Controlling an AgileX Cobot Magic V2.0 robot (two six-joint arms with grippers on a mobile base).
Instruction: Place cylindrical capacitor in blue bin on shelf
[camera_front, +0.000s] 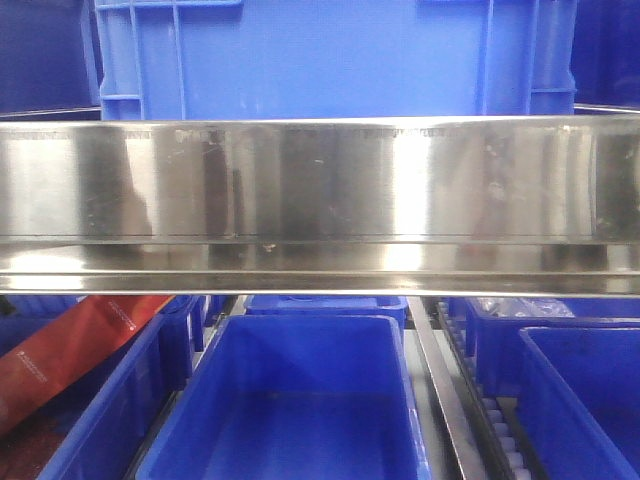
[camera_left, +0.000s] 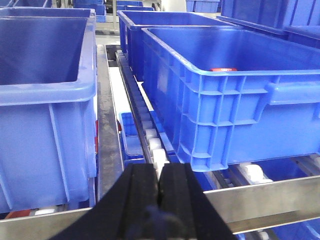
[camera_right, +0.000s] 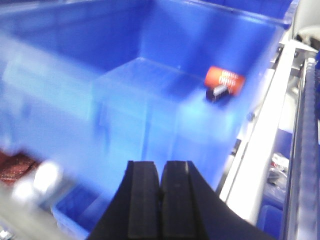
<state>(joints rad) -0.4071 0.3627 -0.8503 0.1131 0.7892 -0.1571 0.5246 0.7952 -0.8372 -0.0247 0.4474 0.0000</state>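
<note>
Both grippers, left (camera_left: 159, 187) and right (camera_right: 161, 187), sat closed, empty; capacitor (camera_right: 224, 82) already lay in bin (camera_right: 150, 100) at 1 o'clock; next: retract.

The left gripper (camera_left: 159, 192) sits low in the view, its black fingers (camera_left: 141, 192) pressed together with nothing between them. Beyond it a steel rail (camera_left: 260, 202) of the shelf crosses. A large blue bin (camera_left: 235, 95) stands right, another bin (camera_left: 42, 100) left, white rollers (camera_left: 152, 145) between.
</note>
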